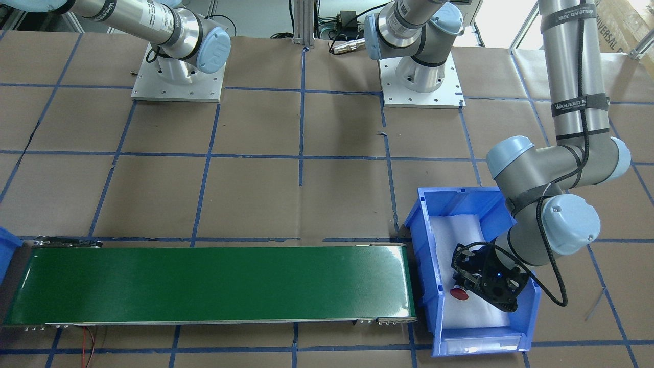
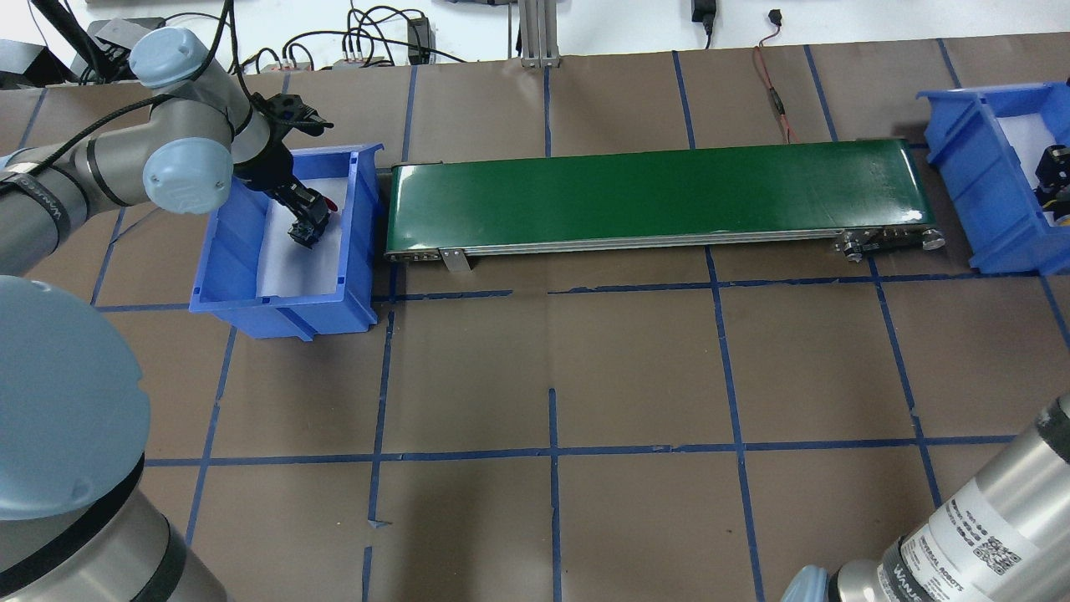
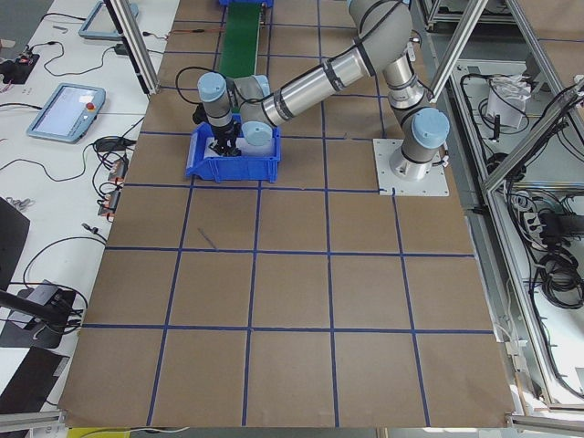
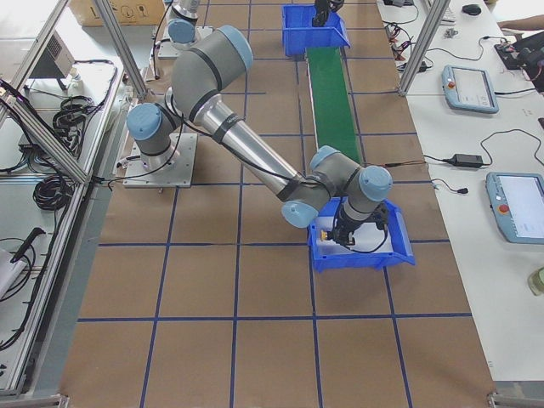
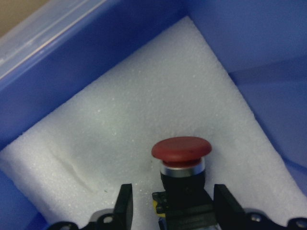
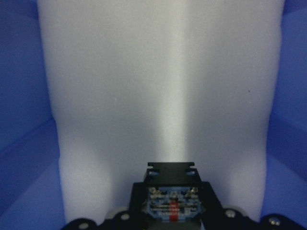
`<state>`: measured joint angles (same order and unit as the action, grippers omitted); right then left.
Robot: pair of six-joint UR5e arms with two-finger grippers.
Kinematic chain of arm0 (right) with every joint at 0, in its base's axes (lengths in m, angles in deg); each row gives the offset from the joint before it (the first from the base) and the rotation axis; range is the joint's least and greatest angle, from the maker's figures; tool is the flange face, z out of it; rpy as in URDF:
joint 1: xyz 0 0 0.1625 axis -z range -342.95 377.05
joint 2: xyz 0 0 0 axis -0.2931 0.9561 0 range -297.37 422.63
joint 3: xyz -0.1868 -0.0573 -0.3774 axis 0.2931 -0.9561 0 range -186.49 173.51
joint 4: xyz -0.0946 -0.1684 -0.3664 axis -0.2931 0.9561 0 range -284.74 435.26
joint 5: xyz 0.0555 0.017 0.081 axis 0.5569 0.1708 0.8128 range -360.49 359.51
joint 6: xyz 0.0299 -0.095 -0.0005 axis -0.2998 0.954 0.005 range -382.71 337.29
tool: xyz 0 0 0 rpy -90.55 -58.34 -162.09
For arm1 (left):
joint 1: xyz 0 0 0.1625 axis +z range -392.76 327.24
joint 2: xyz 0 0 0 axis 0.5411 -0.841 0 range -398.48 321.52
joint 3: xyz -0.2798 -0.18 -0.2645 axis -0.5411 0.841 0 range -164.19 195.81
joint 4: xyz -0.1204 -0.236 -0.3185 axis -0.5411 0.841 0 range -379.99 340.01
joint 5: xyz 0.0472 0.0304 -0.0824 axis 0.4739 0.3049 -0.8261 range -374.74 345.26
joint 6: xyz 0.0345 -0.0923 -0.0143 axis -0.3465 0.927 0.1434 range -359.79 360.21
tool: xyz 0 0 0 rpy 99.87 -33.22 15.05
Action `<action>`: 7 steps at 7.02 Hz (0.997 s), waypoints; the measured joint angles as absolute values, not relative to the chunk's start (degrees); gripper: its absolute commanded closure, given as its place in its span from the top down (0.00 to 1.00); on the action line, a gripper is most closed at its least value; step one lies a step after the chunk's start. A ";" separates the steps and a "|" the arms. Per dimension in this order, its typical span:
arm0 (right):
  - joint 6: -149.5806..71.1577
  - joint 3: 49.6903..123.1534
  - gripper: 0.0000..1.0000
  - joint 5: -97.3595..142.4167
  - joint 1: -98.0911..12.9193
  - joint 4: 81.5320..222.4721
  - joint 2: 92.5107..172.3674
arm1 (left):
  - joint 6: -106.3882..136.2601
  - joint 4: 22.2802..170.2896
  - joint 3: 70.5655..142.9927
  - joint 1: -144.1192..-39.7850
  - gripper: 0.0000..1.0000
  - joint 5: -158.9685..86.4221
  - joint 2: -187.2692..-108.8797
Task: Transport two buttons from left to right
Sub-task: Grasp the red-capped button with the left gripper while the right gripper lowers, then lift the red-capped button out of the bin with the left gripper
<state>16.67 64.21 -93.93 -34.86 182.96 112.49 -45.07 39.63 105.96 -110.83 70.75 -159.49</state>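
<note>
Red button (image 5: 181, 152) sits on white foam (image 5: 120, 124) in the blue bin (image 1: 422, 240) at my left, my left gripper (image 5: 173, 192) straddling its black body below the cap, jaws not yet clamped, likely for a square lift.

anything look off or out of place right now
Nothing stands out. The red button lies on its side on the foam in the blue bin, between the open fingers of the left tool; the right tool grips a second button; the conveyor belt lies straight.
</note>
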 measured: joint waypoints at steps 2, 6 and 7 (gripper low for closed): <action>16.66 64.18 0.43 -93.92 -34.89 182.89 112.14 | -44.60 40.21 105.26 -110.96 0.29 71.16 -157.40; 16.69 63.67 0.62 -93.92 -34.90 182.22 112.04 | -42.44 45.27 105.07 -111.10 0.29 71.58 -150.13; 16.72 63.54 0.62 -93.92 -34.90 182.11 111.96 | -39.06 47.72 105.09 -111.65 0.29 71.33 -147.12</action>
